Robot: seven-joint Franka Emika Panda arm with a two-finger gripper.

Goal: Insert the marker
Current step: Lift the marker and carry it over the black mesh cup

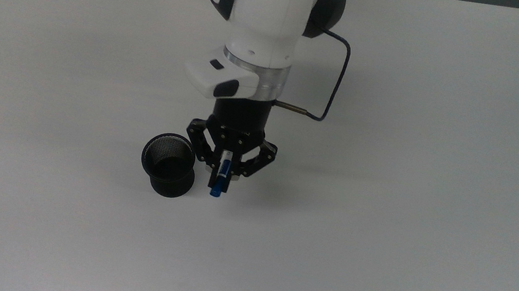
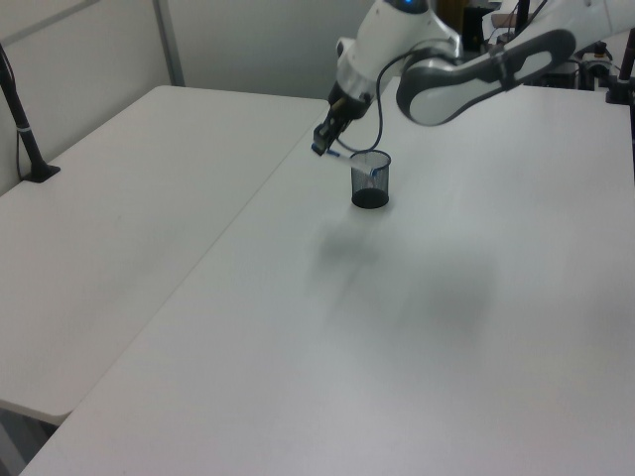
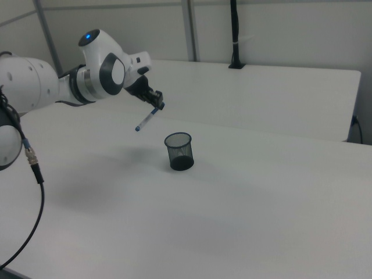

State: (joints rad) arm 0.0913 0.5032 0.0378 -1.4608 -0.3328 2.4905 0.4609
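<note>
Pincer (image 1: 225, 174) fingers were clamped on the marker (image 1: 219, 181), holding it up in the air above the white surface (image 1: 409, 216). In the right view the pincer (image 3: 156, 104) gripped the marker (image 3: 146, 120) near its upper end, and the pen hung slanted, its lower blue tip pointing down toward the right view's left, clear of the surface. The black mesh cup (image 3: 179, 150) stood upright on the surface a little to the right view's right of the marker and lower down, apart from it. From the top view the cup (image 1: 168, 164) sat just beside the pincer, on the top view's left, with its mouth open upward and nothing visible inside. In the left view the pincer (image 2: 322, 142) was well above the surface, up and to the left view's left of the cup (image 2: 370, 179). The white arm (image 1: 263, 21) reached in from the far edge, a dark cable (image 1: 331, 92) looping off its wrist.
</note>
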